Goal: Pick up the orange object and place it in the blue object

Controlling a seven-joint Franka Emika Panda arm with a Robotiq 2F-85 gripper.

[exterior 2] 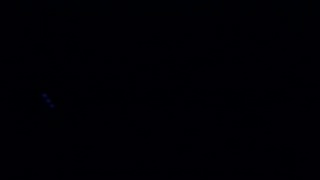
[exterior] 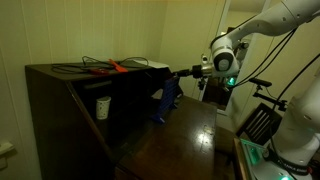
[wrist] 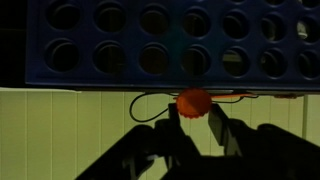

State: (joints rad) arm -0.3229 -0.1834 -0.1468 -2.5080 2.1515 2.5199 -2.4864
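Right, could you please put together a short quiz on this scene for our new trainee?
1. True or false: in the wrist view, the orange disc sits between the fingertips of the claw.
2. Multiple choice: seen from the wrist, the blue object is A) a solid closed box, B) a panel with rows of round holes, C) a flat plate.
3. Short answer: in an exterior view, what colour is the cup inside the dark cabinet?

Key: 1 true; 2 B; 3 white.
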